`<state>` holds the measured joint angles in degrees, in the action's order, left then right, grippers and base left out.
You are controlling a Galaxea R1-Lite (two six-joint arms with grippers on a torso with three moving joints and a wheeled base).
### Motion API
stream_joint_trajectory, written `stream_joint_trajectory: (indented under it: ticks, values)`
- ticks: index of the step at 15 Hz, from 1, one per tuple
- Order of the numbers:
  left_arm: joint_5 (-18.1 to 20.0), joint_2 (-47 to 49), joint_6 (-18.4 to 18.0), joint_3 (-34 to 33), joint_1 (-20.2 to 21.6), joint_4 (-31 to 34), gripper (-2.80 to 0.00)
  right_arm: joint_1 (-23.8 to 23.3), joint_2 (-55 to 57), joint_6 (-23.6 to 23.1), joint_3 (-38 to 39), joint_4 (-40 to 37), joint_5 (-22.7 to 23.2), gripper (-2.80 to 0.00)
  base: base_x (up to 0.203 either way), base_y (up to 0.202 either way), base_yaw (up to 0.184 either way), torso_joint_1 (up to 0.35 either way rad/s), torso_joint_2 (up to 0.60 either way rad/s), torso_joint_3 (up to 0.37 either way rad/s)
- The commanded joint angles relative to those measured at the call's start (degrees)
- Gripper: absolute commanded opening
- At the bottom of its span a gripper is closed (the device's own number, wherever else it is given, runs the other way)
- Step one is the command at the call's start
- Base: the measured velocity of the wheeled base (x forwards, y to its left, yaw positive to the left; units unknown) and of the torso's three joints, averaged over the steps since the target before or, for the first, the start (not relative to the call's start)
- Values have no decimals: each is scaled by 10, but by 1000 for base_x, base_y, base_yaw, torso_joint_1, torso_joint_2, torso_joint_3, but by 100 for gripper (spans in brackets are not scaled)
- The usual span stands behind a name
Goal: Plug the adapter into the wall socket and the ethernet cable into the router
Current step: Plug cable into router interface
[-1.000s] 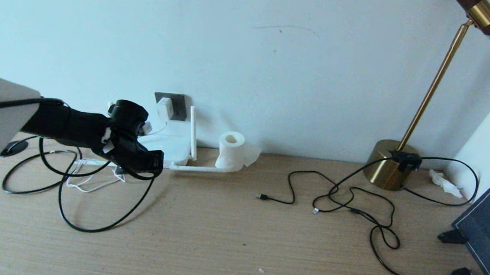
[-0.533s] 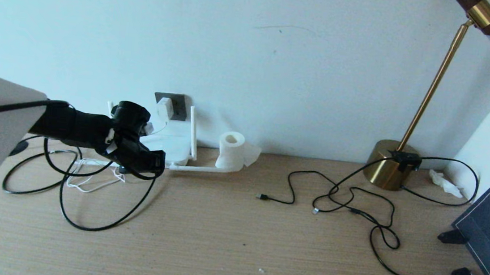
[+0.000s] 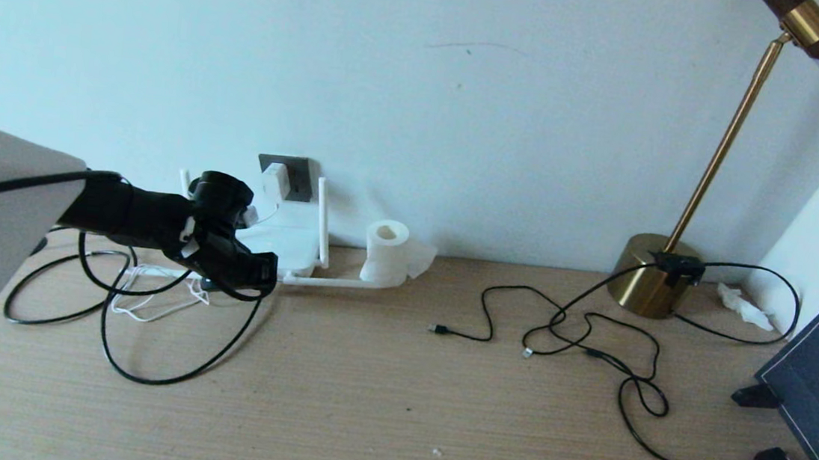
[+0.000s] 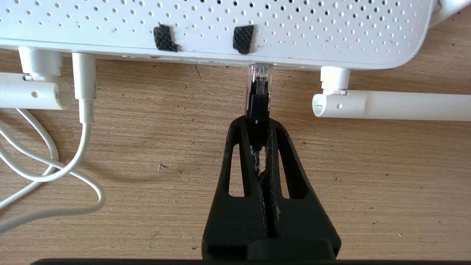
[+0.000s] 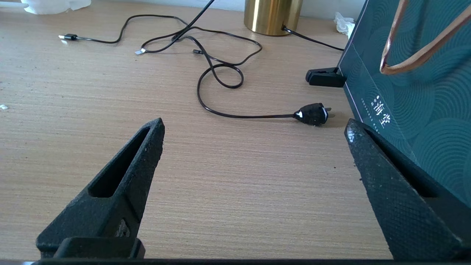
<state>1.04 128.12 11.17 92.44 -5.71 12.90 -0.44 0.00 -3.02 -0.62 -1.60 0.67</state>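
Router (image 3: 281, 236) sits at the back edge of the worktop (image 3: 379, 392) against the wall, and the left claw (image 4: 258, 141) is pinched tight on the ethernet cable (image 4: 258, 106), whose clear plug tip meets the router's front edge. Adapter (image 3: 275, 180) sits in the wall socket (image 3: 287, 177) just above. A black cable with a plug lies on the wood ahead of the right claw (image 5: 254, 129), spread wide and holding nothing, with a dark green box (image 5: 415, 84) close beside one finger.
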Motion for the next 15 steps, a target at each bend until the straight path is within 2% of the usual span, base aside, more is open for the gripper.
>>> stream_joint_trajectory:
  ticks: [1,15]
  values:
    - [-1,2,1,2,0,0,-280,0,1,-1,0,0,0,0,0,0,0,0,0,0]
    - [-1,6,0,17,2,2,-280,0,1,-1,0,0,0,0,0,0,0,0,0,0]
